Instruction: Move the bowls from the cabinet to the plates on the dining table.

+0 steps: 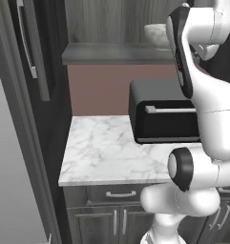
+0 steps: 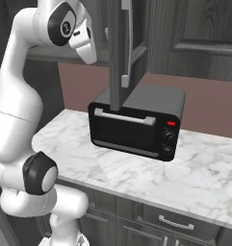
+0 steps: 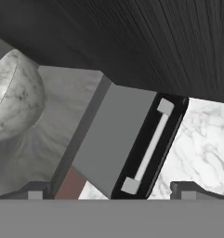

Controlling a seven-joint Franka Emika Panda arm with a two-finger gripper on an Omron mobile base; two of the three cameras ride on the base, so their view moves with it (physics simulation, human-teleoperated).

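Note:
A grey-white marbled bowl (image 3: pixel 11 97) stands on the bottom shelf (image 3: pixel 62 121) of the open dark grey cabinet (image 1: pixel 111 52). In the left base view the bowl (image 1: pixel 156 33) peeks out from behind my arm. My gripper (image 3: pixel 111 190) is open, its fingertips (image 3: pixel 35 190) spread wide with nothing between them. It hovers in front of the shelf, and the bowl lies off to the left of the jaws, apart from them. The plates and the dining table are out of view.
A black toaster oven (image 2: pixel 136 125) with a silver bar handle sits on the marble worktop (image 1: pixel 107 152) right under the cabinet. One open cabinet door (image 2: pixel 120 48) juts out edge-on above the oven. The other door (image 1: pixel 35 52) hangs at the left. Low drawers (image 1: pixel 116 194) lie below.

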